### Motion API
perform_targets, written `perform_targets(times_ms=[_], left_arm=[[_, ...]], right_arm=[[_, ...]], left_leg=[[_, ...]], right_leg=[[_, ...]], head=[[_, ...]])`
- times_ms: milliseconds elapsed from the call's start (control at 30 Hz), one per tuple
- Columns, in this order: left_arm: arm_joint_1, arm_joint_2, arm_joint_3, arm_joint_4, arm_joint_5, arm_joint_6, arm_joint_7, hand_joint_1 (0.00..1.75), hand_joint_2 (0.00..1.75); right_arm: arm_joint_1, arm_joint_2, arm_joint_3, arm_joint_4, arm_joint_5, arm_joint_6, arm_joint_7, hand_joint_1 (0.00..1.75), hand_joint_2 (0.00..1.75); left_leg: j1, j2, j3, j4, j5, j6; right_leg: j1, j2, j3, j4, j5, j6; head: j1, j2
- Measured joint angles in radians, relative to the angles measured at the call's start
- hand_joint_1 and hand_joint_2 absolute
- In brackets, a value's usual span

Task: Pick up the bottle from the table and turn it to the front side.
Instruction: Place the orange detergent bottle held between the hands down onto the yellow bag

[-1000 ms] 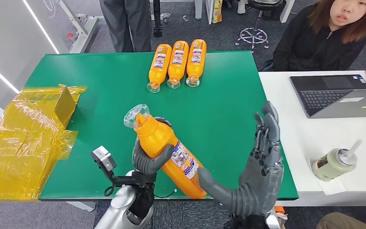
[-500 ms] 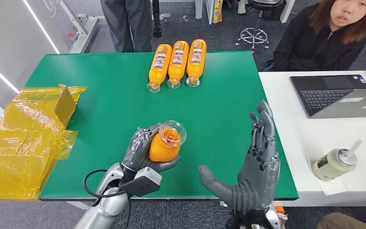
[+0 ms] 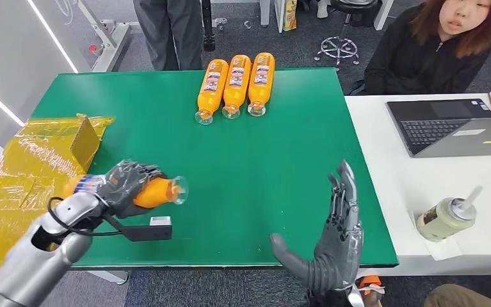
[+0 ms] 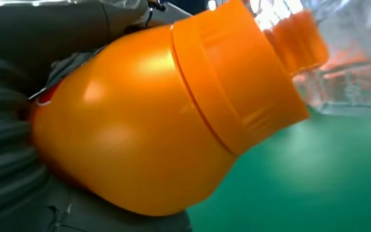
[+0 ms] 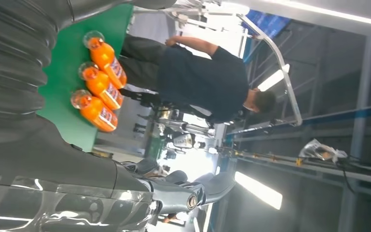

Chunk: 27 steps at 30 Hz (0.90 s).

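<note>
A green table (image 3: 274, 160) fills the middle of the head view. The robot's left hand (image 3: 122, 185) grips an orange bottle (image 3: 156, 190) above the table's near left part, beside a heap of yellow plastic wrap (image 3: 31, 179) at the left edge. The bottle lies on its side in the grip, its clear cap pointing to the right, toward the middle of the table; the dark fingers wrap its body, and a bit of its label shows behind them. In the left wrist view, the bottle (image 4: 164, 121) sits close against the grey hand (image 4: 9, 145), its orange shoulder and neck ring large in the frame and the clear cap blurred, with green table (image 4: 319, 183) beyond it. The right hand (image 3: 335, 240) is at the table's near edge, right of centre, holding nothing, its fingers straight and spread and pointing away from the robot, its thumb out to the side. Three more orange bottles (image 3: 235, 84) lie side by side at the far edge of the table, caps toward the robot; the right wrist view shows the same three bottles (image 5: 98, 79) on the green surface. To the right, touching the green table, stands a white table (image 3: 396, 192) with an open laptop (image 3: 454, 128) and a small pale bottle (image 3: 447, 217). A seated person (image 3: 434, 48) in black is behind the white table, and another person (image 3: 169, 32) stands behind the green one.
</note>
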<state>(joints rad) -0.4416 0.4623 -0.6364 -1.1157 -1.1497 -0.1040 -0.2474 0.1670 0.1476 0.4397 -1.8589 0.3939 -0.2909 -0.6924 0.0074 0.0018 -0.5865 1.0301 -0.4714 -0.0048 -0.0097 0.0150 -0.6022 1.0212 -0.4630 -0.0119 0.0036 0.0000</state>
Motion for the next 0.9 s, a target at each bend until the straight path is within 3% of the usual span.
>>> perform_targets(times_ms=[100,200,300,467,500,533,600,633,667,900], left_arm=[[-0.007,0.105,-0.032,0.008,-0.053,-0.003,0.032,1.61,1.75],[-0.007,0.143,-0.055,0.067,-0.132,0.061,0.072,1.60,1.75],[-0.018,0.130,-0.065,0.185,-0.188,0.131,0.102,1.59,1.75],[-0.057,0.054,-0.069,0.414,-0.226,0.214,0.118,1.46,1.75],[-0.066,0.036,-0.069,0.453,-0.230,0.226,0.122,1.35,1.75],[-0.076,0.018,-0.069,0.489,-0.234,0.237,0.127,1.12,1.75],[-0.099,-0.014,-0.069,0.554,-0.242,0.251,0.143,0.42,1.75],[-0.110,-0.030,-0.069,0.582,-0.246,0.254,0.155,0.14,1.75],[-0.120,-0.043,-0.069,0.609,-0.251,0.255,0.167,0.00,1.75],[-0.167,-0.097,-0.070,0.721,-0.270,0.252,0.199,0.00,1.75]], right_arm=[[0.018,-0.007,-0.001,0.008,-0.010,-0.019,-0.004,0.00,1.75],[0.036,-0.013,-0.001,0.009,-0.019,-0.041,-0.004,0.00,1.75],[0.046,-0.016,-0.001,0.009,-0.020,-0.052,0.001,0.00,1.75],[0.051,-0.016,-0.001,0.008,-0.017,-0.054,0.019,0.00,1.75],[0.051,-0.016,-0.001,0.008,-0.017,-0.054,0.021,0.00,1.75],[0.051,-0.016,-0.001,0.008,-0.017,-0.053,0.022,0.00,1.75],[0.052,-0.016,-0.001,0.008,-0.017,-0.053,0.023,0.00,1.75],[0.052,-0.016,-0.001,0.008,-0.017,-0.052,0.024,0.00,1.75],[0.052,-0.016,-0.001,0.008,-0.017,-0.051,0.026,0.00,1.75],[0.052,-0.016,-0.001,0.008,-0.017,-0.054,0.033,0.00,1.75]], left_leg=[[0.001,0.000,0.000,0.000,0.000,-0.001],[0.001,-0.001,0.000,0.000,-0.001,-0.002],[0.001,0.000,0.000,0.000,-0.001,-0.002],[0.001,0.000,0.000,0.000,0.000,-0.002],[0.001,0.000,0.000,0.000,0.000,-0.002],[0.001,-0.001,0.000,0.000,-0.001,-0.002],[0.000,-0.002,0.001,0.000,-0.001,-0.001],[0.000,-0.004,0.001,0.000,-0.001,-0.001],[0.000,-0.005,0.001,0.000,-0.001,-0.001],[0.000,-0.007,0.006,-0.002,0.001,-0.004]], right_leg=[[0.001,0.000,0.000,0.000,0.000,-0.001],[0.001,0.000,0.000,-0.001,-0.001,-0.001],[0.001,0.000,0.000,-0.001,-0.001,-0.001],[0.000,0.000,0.000,-0.001,0.000,-0.002],[0.000,0.000,0.000,-0.001,0.000,-0.002],[0.000,-0.001,0.000,-0.001,0.000,-0.002],[0.000,-0.003,0.002,-0.001,0.000,-0.002],[0.000,-0.004,0.003,-0.001,0.000,-0.002],[0.000,-0.006,0.004,-0.002,-0.001,-0.002],[0.000,-0.008,0.008,-0.001,-0.001,-0.003]], head=[[0.000,0.000],[0.000,0.000],[0.000,0.000],[0.000,0.000],[0.000,0.000],[0.000,0.000],[0.000,0.000],[0.000,0.000],[0.000,0.000],[0.000,0.000]])
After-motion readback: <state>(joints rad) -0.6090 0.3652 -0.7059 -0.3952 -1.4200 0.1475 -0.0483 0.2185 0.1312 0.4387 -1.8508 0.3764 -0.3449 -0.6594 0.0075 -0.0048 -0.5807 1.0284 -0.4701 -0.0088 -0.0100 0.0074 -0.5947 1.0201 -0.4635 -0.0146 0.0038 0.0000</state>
